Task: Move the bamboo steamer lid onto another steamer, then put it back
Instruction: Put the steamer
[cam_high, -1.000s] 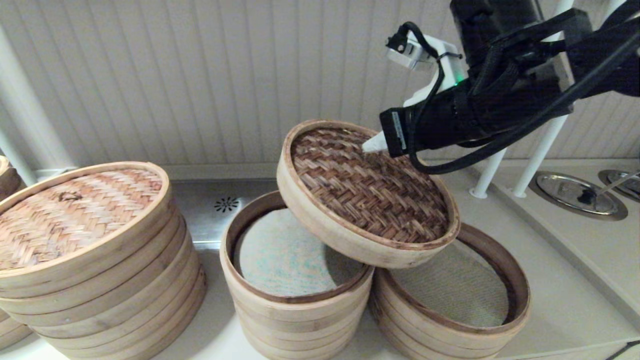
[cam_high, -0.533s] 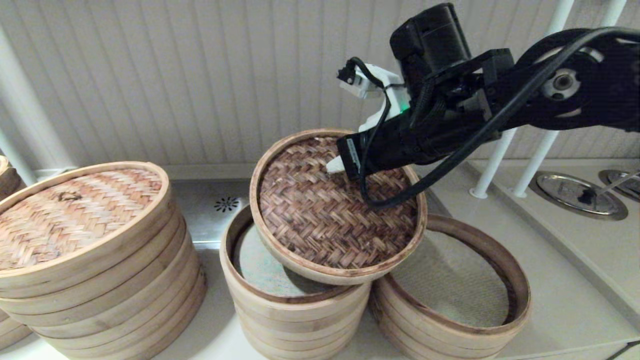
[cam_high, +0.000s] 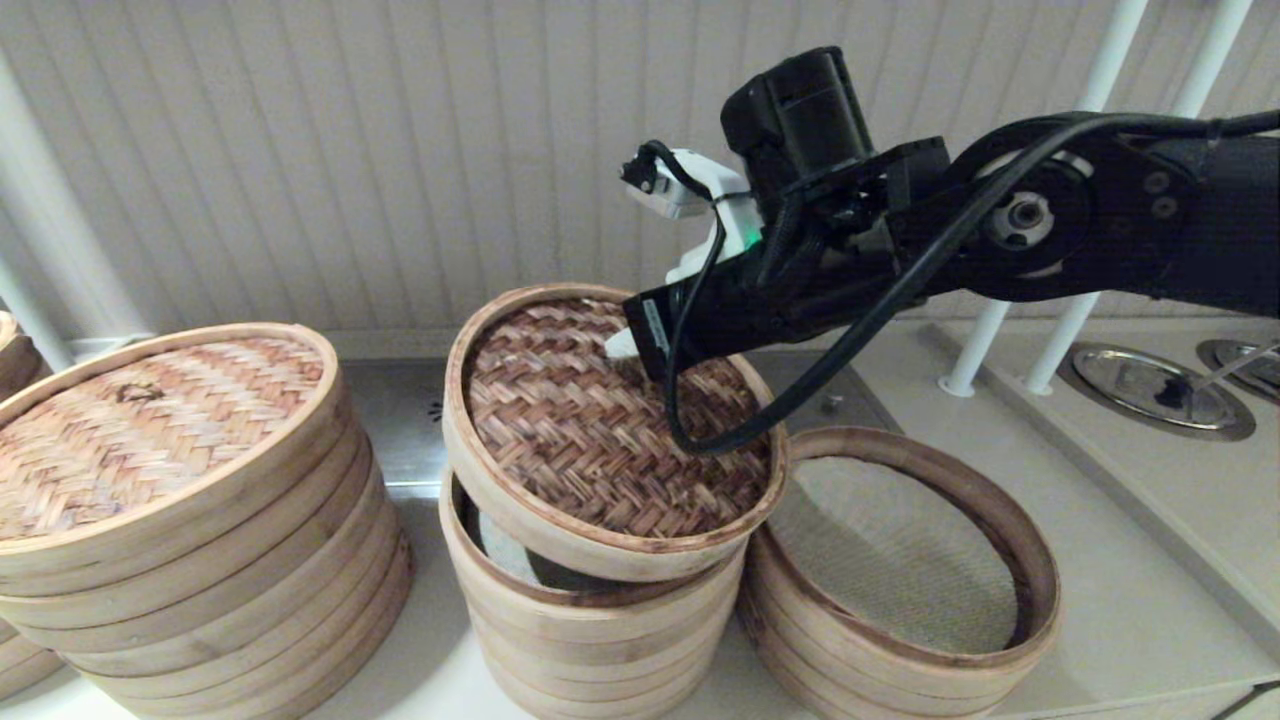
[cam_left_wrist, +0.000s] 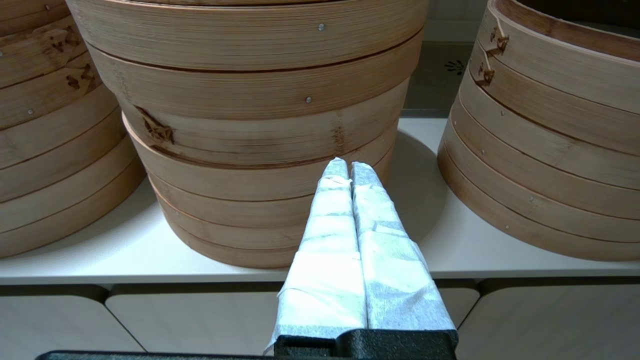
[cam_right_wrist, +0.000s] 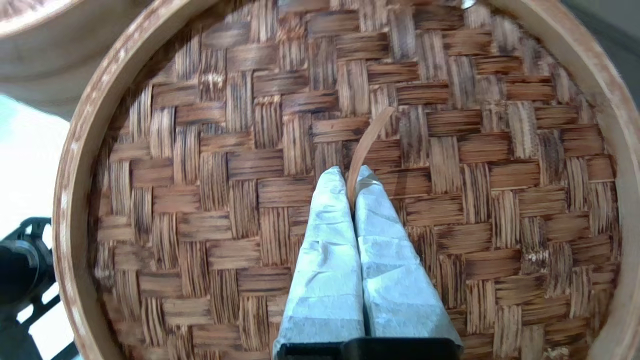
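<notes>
The bamboo steamer lid (cam_high: 600, 440), dark herringbone weave in a pale hoop, hangs tilted over the taller middle stack (cam_high: 600, 640) and hides most of its whitish-green liner. Its lower edge is at that stack's rim; I cannot tell whether it touches. My right gripper (cam_high: 622, 347) is shut on a thin bamboo strip (cam_right_wrist: 367, 137) standing up from the lid's (cam_right_wrist: 225, 200) centre, seen between the right gripper's (cam_right_wrist: 351, 172) tips. The other steamer (cam_high: 1040, 590), with a dark inner rim and grey-beige mesh, stands uncovered at the right. My left gripper (cam_left_wrist: 349, 167) is shut on nothing, parked low before the counter.
The widest stack (cam_high: 200, 560) with the tan knot-handled lid (cam_high: 150, 430) stands at the left, and fills the left wrist view as the widest stack (cam_left_wrist: 260, 100). White poles (cam_high: 975, 350) and round metal wells (cam_high: 1150, 390) are at the right. A drain (cam_high: 440, 407) lies behind, before the wall.
My right arm has carried the lid leftward and down, from over the right steamer to over the middle stack. The right steamer's mesh is now fully exposed.
</notes>
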